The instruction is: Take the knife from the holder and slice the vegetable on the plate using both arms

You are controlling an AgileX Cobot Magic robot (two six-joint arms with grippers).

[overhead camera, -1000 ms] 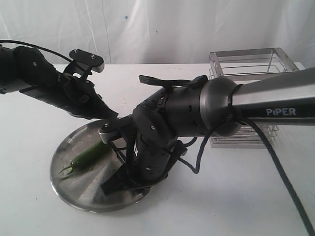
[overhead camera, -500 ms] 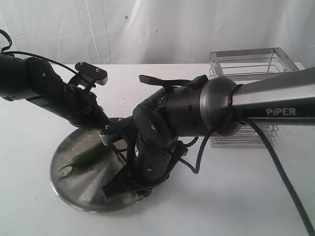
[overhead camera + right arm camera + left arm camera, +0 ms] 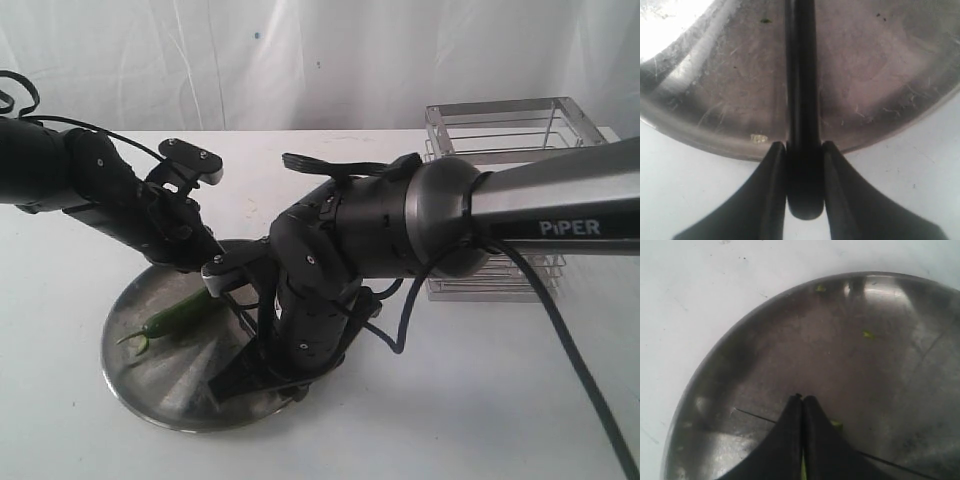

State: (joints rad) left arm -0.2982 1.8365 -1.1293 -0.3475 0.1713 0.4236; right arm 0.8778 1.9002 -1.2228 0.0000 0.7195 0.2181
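The green vegetable [image 3: 175,318] lies on the left half of the steel plate [image 3: 150,385]. My left gripper [image 3: 207,270] is shut, its tips low over the pod's right end. In the left wrist view the gripper [image 3: 802,399] is over the plate [image 3: 840,340], with a sliver of the vegetable [image 3: 836,424] showing beside and under the fingers. My right gripper [image 3: 243,377] sits at the plate's front rim, shut on the knife. The knife [image 3: 801,75] runs out over the plate [image 3: 875,75] from the gripper [image 3: 804,145]. The wire holder [image 3: 505,130] stands at the back right.
The bulky right arm marked PIPER [image 3: 470,225] spans from the right edge to the plate and hides the holder's middle. Small green scraps [image 3: 867,333] lie on the plate. White table surface [image 3: 450,400] surrounds the plate.
My left gripper has come down, from above the plate's far rim to the pod's right end. The pod has shifted slightly left. The right arm has barely moved.
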